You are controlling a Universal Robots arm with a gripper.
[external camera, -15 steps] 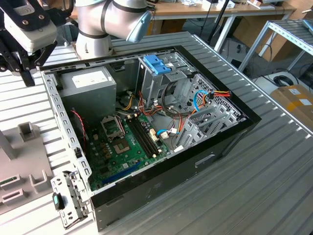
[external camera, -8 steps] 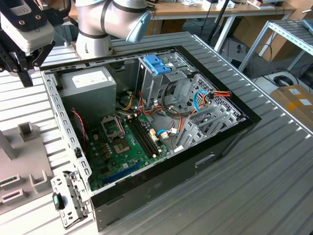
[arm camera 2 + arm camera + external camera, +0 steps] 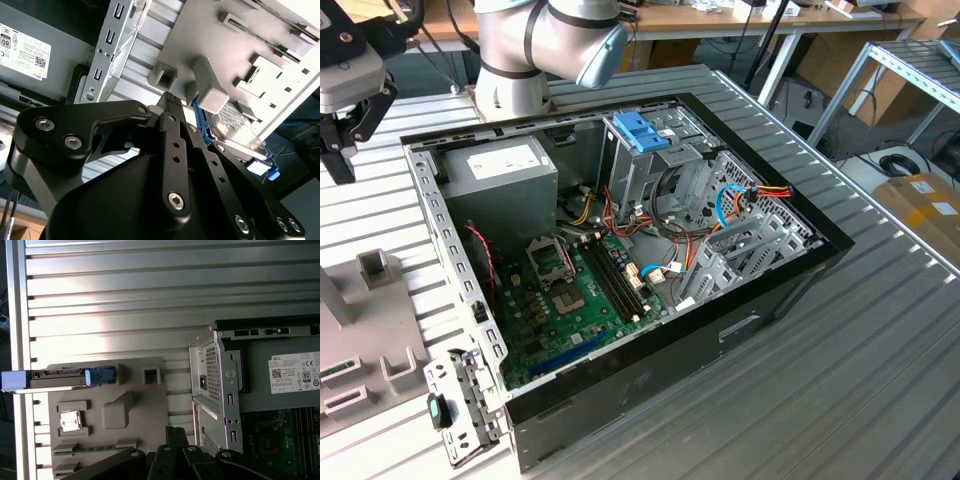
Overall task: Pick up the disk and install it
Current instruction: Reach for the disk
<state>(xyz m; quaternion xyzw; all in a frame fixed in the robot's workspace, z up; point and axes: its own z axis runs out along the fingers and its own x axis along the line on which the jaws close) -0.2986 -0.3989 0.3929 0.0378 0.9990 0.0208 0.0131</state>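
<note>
The disk (image 3: 55,379) stands on edge in a slot of the grey fixture plate (image 3: 135,410), with its blue carrier rail showing at both ends. In the second wrist view the disk (image 3: 235,127) shows its silvery face, framed by the blue rail. My gripper (image 3: 176,432) hangs above the fixture, apart from the disk, with its black fingers together and nothing between them. It also appears as gripper (image 3: 174,102) over the plate. In the exterior view the gripper (image 3: 340,150) is at the far left, outside the open computer case (image 3: 650,340).
The open case holds a power supply (image 3: 505,170), a motherboard (image 3: 570,290), loose cables, and an upright metal drive cage with a light blue tab (image 3: 640,130). A metal bracket (image 3: 460,400) lies by the case's near corner. The grey fixture (image 3: 370,340) lies on the ribbed table.
</note>
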